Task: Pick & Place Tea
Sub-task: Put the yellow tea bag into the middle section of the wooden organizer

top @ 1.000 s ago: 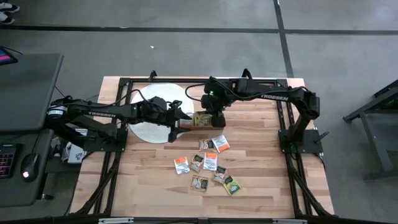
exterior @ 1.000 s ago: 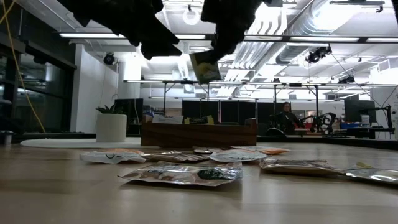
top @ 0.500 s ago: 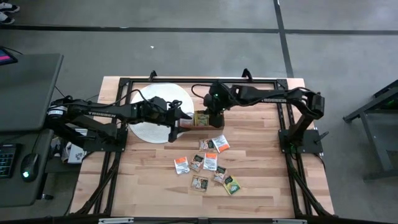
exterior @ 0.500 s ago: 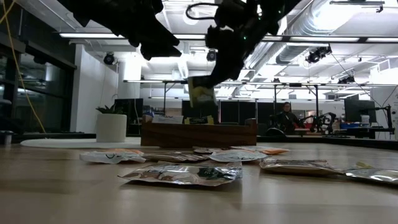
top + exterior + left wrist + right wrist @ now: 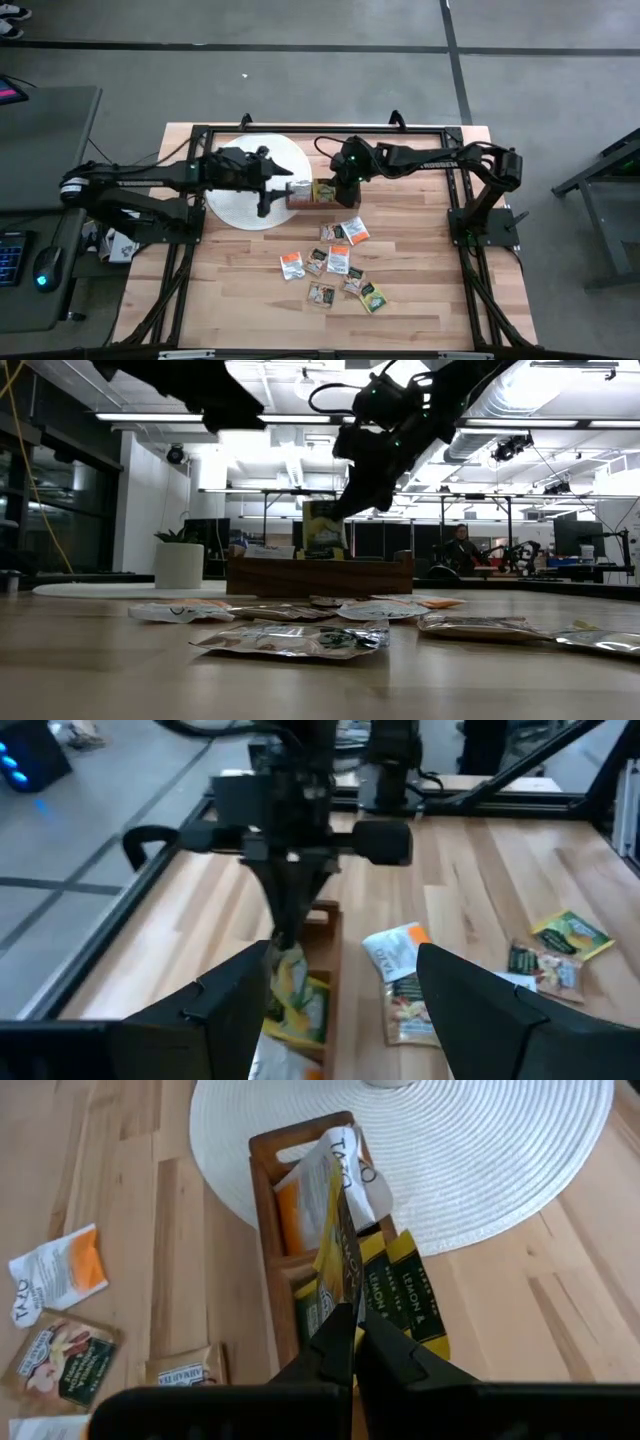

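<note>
While clamped tight on a green-and-yellow sachet [image 5: 342, 1252], right gripper [image 5: 338, 187] poised directly over wooden box [image 5: 322, 193], with that sachet hanging edge-down into the box's middle compartment. Seen at desk level as an upright yellow-green packet [image 5: 324, 530] standing out of the box [image 5: 320, 574], pinched from above by the dark fingers. More green-and-yellow lemon sachets [image 5: 408, 1290] already stacked in the same compartment; an orange-and-white sachet [image 5: 320, 1180] leaning in the neighbouring compartment, the one nearest the white round mat [image 5: 470, 1150].

Left gripper [image 5: 268, 183] spread wide and holding nothing, hovering over the mat [image 5: 232, 205] at 9 o'clock of the box, near its end, fingers [image 5: 470, 995] pointed toward the right gripper.

Box lying long-side across the desk [image 5: 420, 290], one end overlapping the mat's rim, roughly at desk centre toward 12 o'clock.

Loose tea scattered flat on the bare wood at 6 o'clock of the box:
- orange-and-white sachet [image 5: 354, 231] just below the box, touching a brownish one [image 5: 331, 233] beside it;
- another orange-and-white sachet [image 5: 292, 265] farthest toward 9 o'clock of the cluster;
- third orange-and-white sachet [image 5: 338, 259] mid-cluster, beside a dark brownish one [image 5: 317, 262];
- green-and-yellow sachet [image 5: 373, 297] at the 5 o'clock edge, with brownish sachets [image 5: 321, 294] close by.

All loose sachets well apart from both grippers.
</note>
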Robot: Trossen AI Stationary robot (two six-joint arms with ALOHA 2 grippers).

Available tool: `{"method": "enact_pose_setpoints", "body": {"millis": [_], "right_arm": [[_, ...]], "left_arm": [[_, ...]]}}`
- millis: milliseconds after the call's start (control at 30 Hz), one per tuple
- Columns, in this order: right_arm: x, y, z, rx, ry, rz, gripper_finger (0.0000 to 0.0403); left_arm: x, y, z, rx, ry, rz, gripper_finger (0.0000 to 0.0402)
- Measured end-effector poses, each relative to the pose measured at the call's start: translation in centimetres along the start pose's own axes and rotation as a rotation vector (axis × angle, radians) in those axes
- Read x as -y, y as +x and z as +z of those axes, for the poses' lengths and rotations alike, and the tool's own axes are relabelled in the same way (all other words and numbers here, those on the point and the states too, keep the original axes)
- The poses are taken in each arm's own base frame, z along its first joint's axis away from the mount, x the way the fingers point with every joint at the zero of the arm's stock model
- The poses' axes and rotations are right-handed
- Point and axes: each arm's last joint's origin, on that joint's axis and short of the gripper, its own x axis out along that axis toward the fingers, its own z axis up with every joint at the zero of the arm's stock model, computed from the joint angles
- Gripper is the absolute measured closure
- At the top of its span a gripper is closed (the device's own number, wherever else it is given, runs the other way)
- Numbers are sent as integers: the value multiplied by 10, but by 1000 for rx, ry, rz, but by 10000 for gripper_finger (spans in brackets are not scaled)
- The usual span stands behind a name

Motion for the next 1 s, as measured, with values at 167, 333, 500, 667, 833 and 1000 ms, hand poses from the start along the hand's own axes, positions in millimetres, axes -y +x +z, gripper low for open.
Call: {"method": "enact_pose_setpoints", "body": {"millis": [167, 333, 500, 667, 833, 1000], "right_arm": [[3, 3, -6, 27, 27, -3, 403], [6, 7, -16, 37, 69, -3, 403], [8, 16, -20, 28, 81, 11, 403], [10, 28, -27, -4, 113, 32, 403], [7, 30, -28, -18, 111, 51, 403], [6, 30, -29, -25, 132, 84, 400]], "left_arm": [[-5, -10, 0, -9, 22, 28, 153], [-5, -21, 5, 36, 51, 15, 153], [-5, -27, 7, 61, 67, 21, 154], [-5, -34, 9, 80, 69, 31, 154], [-5, -35, 7, 63, 67, 28, 154], [-5, -36, 7, 57, 67, 24, 154]]}}
